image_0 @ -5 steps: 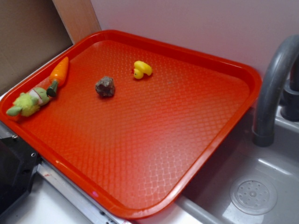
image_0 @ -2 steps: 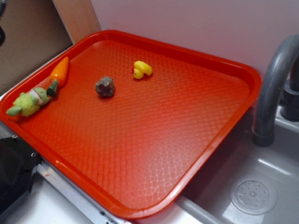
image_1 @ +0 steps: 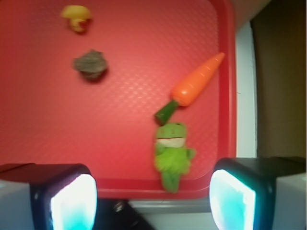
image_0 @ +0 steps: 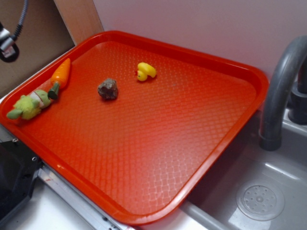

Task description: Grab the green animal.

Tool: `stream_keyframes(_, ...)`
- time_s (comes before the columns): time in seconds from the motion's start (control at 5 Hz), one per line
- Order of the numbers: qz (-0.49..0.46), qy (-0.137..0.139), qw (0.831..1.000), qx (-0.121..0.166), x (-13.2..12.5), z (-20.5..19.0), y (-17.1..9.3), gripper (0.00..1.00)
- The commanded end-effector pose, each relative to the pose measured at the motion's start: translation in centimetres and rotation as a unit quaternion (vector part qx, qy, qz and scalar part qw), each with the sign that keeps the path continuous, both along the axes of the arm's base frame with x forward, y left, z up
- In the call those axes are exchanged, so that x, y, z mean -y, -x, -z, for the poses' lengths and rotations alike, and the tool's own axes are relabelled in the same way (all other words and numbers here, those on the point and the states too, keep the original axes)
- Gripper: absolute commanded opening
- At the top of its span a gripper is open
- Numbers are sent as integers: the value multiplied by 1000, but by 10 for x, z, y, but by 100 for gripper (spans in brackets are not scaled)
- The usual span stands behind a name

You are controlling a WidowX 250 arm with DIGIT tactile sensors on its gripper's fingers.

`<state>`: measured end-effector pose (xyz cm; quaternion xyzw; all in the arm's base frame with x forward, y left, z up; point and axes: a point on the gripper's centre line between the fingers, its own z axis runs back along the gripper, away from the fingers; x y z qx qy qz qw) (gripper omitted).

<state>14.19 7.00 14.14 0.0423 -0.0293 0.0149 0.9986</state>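
The green animal [image_0: 28, 106] is a small fuzzy yellow-green plush lying in the near left corner of the red tray [image_0: 144, 211], against its rim. In the wrist view it [image_1: 172, 154] lies just beyond and between my fingers, a little right of centre. My gripper [image_1: 153, 201] is open and empty, high above the tray's edge; its pale pads [image_1: 72, 203] stand wide apart. In the exterior view only a bit of the arm and its cable [image_0: 8, 45] shows at the upper left.
An orange carrot [image_0: 60, 73] with a dark green tip lies touching the plush's head, also in the wrist view [image_1: 195, 85]. A brown lump [image_0: 108, 89] and a yellow duck [image_0: 146, 71] sit further in. A grey faucet [image_0: 280, 91] and sink [image_0: 261, 199] are at right.
The arm has come into view at the upper left of the exterior view and moved lower. The toys have not moved.
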Motion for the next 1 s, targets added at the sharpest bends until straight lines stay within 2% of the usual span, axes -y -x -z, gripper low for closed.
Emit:
stream_keyframes(0.0,-6,39,999,-18,-29,40,-5,100)
stream_keyframes(0.2,2,25,998,-49,-32,66,-4,100)
stream_keyframes(0.4,10,25,997,-75,-23,89,0,100)
stream_keyframes(0.8,20,-2,993,-116,-19,117,-1,100)
